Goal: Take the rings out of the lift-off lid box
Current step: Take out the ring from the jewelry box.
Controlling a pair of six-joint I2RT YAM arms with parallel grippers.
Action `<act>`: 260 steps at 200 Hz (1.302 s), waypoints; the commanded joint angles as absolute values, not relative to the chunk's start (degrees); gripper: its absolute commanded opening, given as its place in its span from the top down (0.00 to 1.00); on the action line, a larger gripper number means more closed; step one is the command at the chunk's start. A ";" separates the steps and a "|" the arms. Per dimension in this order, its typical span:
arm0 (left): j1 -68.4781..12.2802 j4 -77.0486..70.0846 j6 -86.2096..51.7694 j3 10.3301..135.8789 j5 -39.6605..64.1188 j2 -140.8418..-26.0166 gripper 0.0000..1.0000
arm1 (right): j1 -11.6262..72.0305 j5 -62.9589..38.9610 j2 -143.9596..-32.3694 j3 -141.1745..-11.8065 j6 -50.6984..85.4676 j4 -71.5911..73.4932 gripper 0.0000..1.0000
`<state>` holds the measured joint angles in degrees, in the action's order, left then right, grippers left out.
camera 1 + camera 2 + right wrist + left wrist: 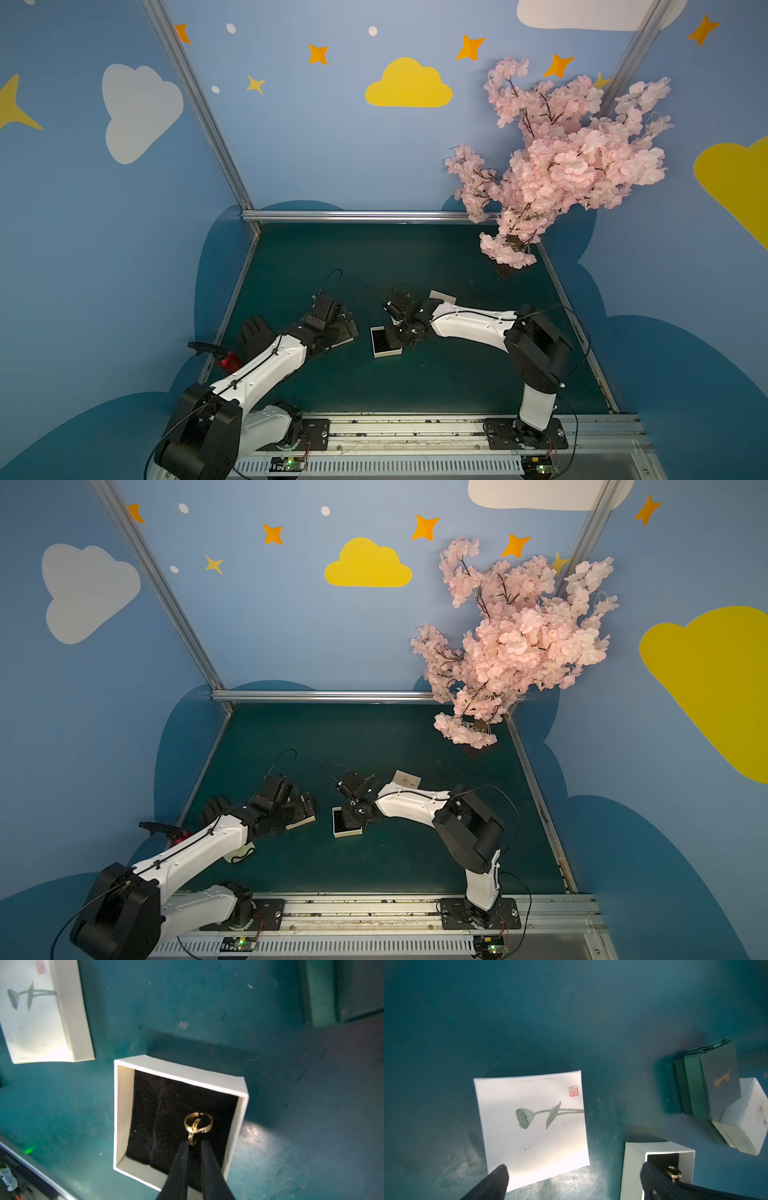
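The lift-off lid box [178, 1070] stands open on the green mat, white with a black insert, and shows in both top views [376, 347] [337, 825]. Two thin gold-looking rings [198, 1123] rest together on the insert. My right gripper [194, 1142] is slightly open at the rings; it hovers over the box [399, 332]. One ring [672, 1172] also shows in the left wrist view. The box's lid [533, 1122], white with a lotus drawing, lies beside the box. My left gripper [573, 1169] stands wide open above the lid's edge, holding nothing.
A dark green jewellery box [712, 1084] leans on another white box [745, 1118] near the open box. A black glove [253, 332] and a red item [226, 359] lie at the left edge. A pink blossom tree [561, 166] fills the back right corner.
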<state>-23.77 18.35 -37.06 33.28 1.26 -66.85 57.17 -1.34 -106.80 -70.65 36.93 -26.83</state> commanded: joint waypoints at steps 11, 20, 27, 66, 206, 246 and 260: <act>-23.65 16.42 -37.94 32.14 4.00 -66.83 0.01 | 57.76 1.43 -107.39 -72.42 36.95 -27.89 0.83; -23.64 16.19 -38.18 32.00 4.66 -66.88 0.00 | 57.92 2.04 -107.62 -72.73 36.84 -28.19 0.83; -23.65 16.04 -38.38 31.91 4.97 -66.85 0.00 | 58.07 2.40 -107.82 -72.95 36.77 -28.38 0.82; -23.75 15.69 -38.58 31.64 6.06 -66.00 0.01 | 58.67 3.55 -108.58 -73.49 36.86 -28.54 0.82; -23.99 14.32 -39.98 30.24 9.32 -65.27 0.00 | 59.54 7.82 -110.35 -74.94 36.56 -30.13 0.92; -24.68 12.49 -40.83 29.36 10.23 -65.14 0.01 | 59.59 7.91 -108.53 -74.25 36.91 -30.32 0.96; -25.17 11.89 -41.10 29.36 10.42 -65.57 0.02 | 59.59 7.87 -107.58 -73.93 37.20 -30.41 0.96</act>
